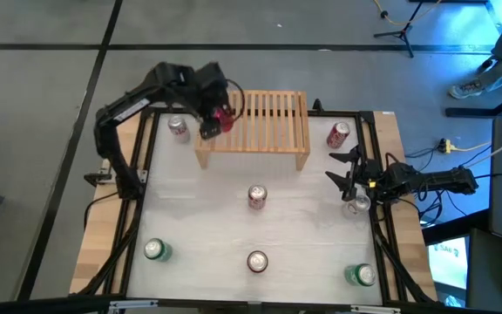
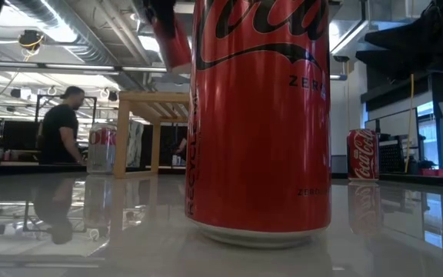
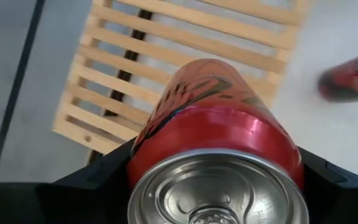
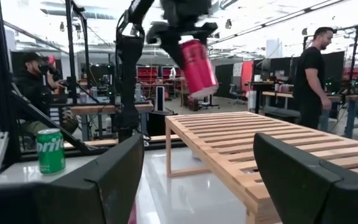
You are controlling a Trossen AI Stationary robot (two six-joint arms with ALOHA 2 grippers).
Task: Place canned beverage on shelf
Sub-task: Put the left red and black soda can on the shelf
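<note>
Left hand (image 1: pixel 218 120) clamped, right hand (image 1: pixel 349 170) agape

My left gripper (image 1: pixel 214 122) is showing only as dark edges in its wrist view, the red can (image 3: pixel 213 137) hiding the fingertips and running off the lower edge. In the low view a near can (image 2: pixel 260 115) is blocking most of the shelf (image 2: pixel 148 104), its top cut off. From above, can labels are reading too small.

Your high view looks straight down; low view sits at tabletop, a can (image 2: pixel 260 115) crowding it. Both wrist views (left steeply down, right level) share the shelf (image 4: pixel 272 149).
</note>
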